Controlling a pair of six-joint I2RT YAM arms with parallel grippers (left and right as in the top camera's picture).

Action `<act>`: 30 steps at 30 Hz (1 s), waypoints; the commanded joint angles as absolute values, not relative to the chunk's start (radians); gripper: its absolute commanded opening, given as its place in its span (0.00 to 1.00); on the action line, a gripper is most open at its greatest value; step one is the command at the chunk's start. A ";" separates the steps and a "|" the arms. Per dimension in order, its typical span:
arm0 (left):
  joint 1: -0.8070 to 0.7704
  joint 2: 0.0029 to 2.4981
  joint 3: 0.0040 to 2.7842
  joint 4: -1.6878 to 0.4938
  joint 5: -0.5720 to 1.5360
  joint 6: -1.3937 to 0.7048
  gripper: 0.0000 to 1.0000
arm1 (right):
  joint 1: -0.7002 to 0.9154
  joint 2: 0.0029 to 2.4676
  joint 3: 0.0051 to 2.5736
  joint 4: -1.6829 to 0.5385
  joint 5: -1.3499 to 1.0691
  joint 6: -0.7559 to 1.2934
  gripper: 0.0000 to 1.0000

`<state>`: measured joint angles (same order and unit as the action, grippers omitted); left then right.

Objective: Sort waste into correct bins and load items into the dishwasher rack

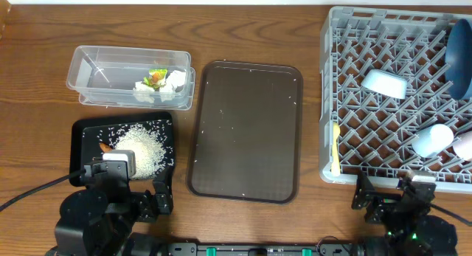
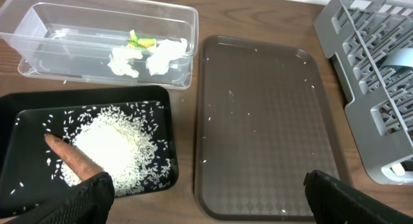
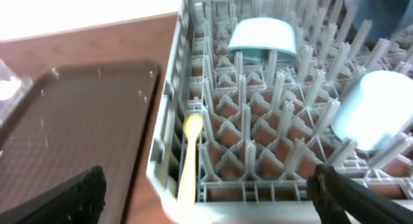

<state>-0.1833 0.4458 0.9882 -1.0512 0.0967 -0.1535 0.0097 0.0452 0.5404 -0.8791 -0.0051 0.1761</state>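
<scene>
The clear tub (image 1: 96, 71) (image 2: 64, 30) holds crumpled white paper (image 1: 173, 81) (image 2: 164, 53) and a green-orange wrapper (image 1: 156, 77) (image 2: 142, 40). The black tray (image 1: 81, 130) (image 2: 19, 121) holds a heap of rice (image 1: 144, 149) (image 2: 113, 150) and a carrot-like stick (image 1: 107, 147) (image 2: 71, 156). The grey rack (image 1: 325, 101) (image 3: 213, 108) holds the dark blue plate (image 1: 461, 57), pale bowl (image 1: 385, 82) (image 3: 263, 38), blue cup (image 1: 433, 140) (image 3: 374, 108), pinkish cup (image 1: 466, 145) and yellow spoon (image 1: 336, 149) (image 3: 189, 159). My left gripper (image 2: 206, 211) is open and empty, near the black tray's front edge. My right gripper (image 3: 213, 208) is open and empty, before the rack's front edge.
A large dark brown serving tray (image 1: 247, 130) (image 2: 264, 121) lies between the black tray and the rack, with a few stray rice grains on it. Both arms sit at the table's front edge.
</scene>
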 commanded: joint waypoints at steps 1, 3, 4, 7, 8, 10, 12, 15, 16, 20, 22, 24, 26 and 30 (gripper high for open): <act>-0.180 0.442 0.981 -1.054 0.078 -0.154 0.96 | 0.009 0.005 0.467 -0.796 -0.012 0.186 0.99; -0.180 0.442 0.981 -1.054 0.078 -0.154 0.96 | 0.009 0.006 0.430 -0.724 -0.012 0.186 0.99; -0.180 0.442 0.981 -1.054 0.078 -0.154 0.96 | 0.010 0.006 0.413 -0.691 -0.012 0.186 0.99; -0.180 0.442 0.981 -1.054 0.078 -0.154 0.96 | 0.010 0.006 0.353 -0.579 -0.012 0.186 0.99; -0.180 0.442 0.981 -1.054 0.078 -0.154 0.96 | 0.010 0.006 0.334 -0.543 -0.013 0.186 0.99; -0.180 0.442 0.981 -1.054 0.078 -0.154 0.96 | 0.010 0.006 0.290 -0.459 -0.013 0.186 0.99; -0.180 0.442 0.981 -1.054 0.078 -0.154 0.96 | 0.010 0.006 0.245 -0.374 -0.012 0.186 0.99; -0.180 0.442 0.981 -1.054 0.078 -0.154 0.96 | 0.010 0.006 0.184 -0.264 -0.012 0.186 0.99; -0.180 0.442 0.981 -1.054 0.078 -0.154 0.96 | 0.010 0.006 0.160 -0.221 -0.012 0.186 0.99; -0.180 0.442 0.981 -1.054 0.078 -0.154 0.96 | 0.010 0.006 0.075 -0.063 -0.012 0.185 0.99; -0.180 0.442 0.981 -1.054 0.078 -0.154 0.96 | 0.010 0.006 0.029 0.026 -0.011 0.183 0.99; -0.180 0.442 0.981 -1.054 0.078 -0.154 0.96 | 0.010 0.005 0.005 0.074 -0.013 0.149 0.99; -0.180 0.442 0.981 -1.054 0.078 -0.154 0.96 | 0.010 0.005 0.005 0.075 -0.018 0.124 0.99; -0.180 0.442 0.981 -1.054 0.078 -0.154 0.96 | 0.010 0.005 0.005 -0.002 -0.047 0.105 0.99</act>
<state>-0.1833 0.4458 0.9882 -1.0512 0.0967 -0.1535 0.0097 0.0116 0.0078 0.0406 -0.0143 0.1417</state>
